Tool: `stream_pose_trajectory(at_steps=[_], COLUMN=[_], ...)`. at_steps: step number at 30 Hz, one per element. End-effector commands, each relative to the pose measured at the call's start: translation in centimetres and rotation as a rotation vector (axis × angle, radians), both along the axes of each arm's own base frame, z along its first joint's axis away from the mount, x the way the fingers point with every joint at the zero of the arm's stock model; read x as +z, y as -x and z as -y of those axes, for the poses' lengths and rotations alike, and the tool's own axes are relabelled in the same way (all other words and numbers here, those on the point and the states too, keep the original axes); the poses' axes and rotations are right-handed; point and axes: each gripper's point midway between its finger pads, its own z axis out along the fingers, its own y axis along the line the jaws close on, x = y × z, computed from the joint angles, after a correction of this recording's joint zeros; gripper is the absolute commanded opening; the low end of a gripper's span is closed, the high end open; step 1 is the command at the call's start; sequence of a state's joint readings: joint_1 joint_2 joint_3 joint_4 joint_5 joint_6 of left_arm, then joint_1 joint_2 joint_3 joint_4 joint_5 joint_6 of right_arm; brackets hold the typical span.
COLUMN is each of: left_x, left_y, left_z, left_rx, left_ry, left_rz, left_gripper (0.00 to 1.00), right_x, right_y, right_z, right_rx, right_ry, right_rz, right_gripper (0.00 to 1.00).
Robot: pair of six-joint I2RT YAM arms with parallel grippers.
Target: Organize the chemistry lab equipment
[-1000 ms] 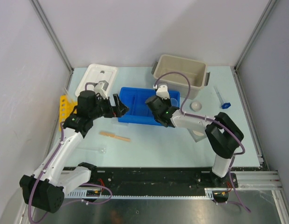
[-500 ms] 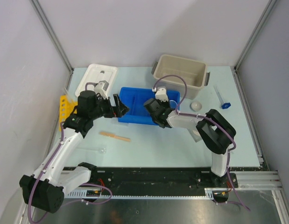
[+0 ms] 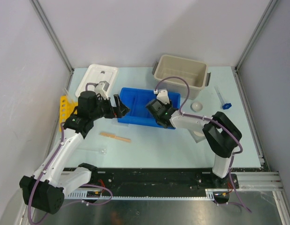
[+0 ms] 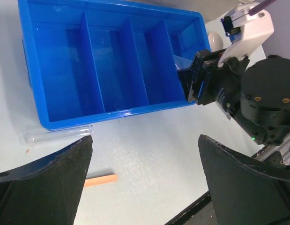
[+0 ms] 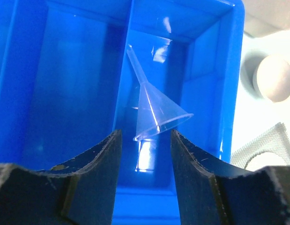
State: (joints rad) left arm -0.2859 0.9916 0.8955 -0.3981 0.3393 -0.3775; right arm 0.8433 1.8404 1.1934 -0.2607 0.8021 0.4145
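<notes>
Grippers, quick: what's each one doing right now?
Left gripper: open, holding nothing.
Right gripper: open, empty, over the clear funnel lying in the blue tray.

One blue tray [image 3: 140, 121] – four compartments [image 4: 114, 65] – one beige tub [image 3: 181, 57], one white lid [image 3: 97, 77], one wooden stick [image 3: 115, 137], one clear funnel [image 5: 156, 115], one white dish [image 3: 196, 106], one yellow rack [image 3: 64, 107].

A pale blue-green table [image 3: 149, 150] fills the enclosure. Plain lavender-grey walls [image 3: 135, 28] close its left, far and right edges, and grey metal posts [image 3: 51, 33] rise from the far corners. A black mounting strip [image 3: 159, 176] runs along the near edge, with a brushed metal sheet [image 3: 159, 211] below it. The light is soft and even.
</notes>
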Motion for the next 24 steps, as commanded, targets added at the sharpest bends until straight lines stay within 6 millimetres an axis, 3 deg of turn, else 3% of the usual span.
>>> stream_pose_trajectory(at_steps=[1,7,13,15,19,24], left_x=[1.0,1.0,1.1,1.3,1.6,1.7], left_y=[-0.1,-0.1,-0.3,-0.3,0.0,0.3], left_z=[0.2,0.1,-0.3,-0.5,-0.4,0.1], left_rx=[0.004,0.016,0.041,0.05,0.043,0.015], left_ry=[0.023,0.019,0.01,0.008,0.007,0.01], left_rz=[0.036,0.036,0.046,0.056,0.073,0.073], left_gripper=[0.99,1.0,0.99,0.99,0.99,1.0], right_x=[2.1,3.9,7.3,8.4,10.6,13.6], right_y=[1.5,2.4,2.8,2.9,1.6,-0.2], right_z=[-1.4,0.2,1.1,2.4,7.8,18.4], right_rx=[0.08,0.071,0.141,0.129,0.036,-0.186], right_ry=[-0.128,-0.167,-0.278,-0.298,-0.295,-0.323], right_rz=[-0.07,-0.11,-0.134,-0.134,-0.092,0.0], right_gripper=[0.52,0.49,0.49,0.49,0.51,0.52])
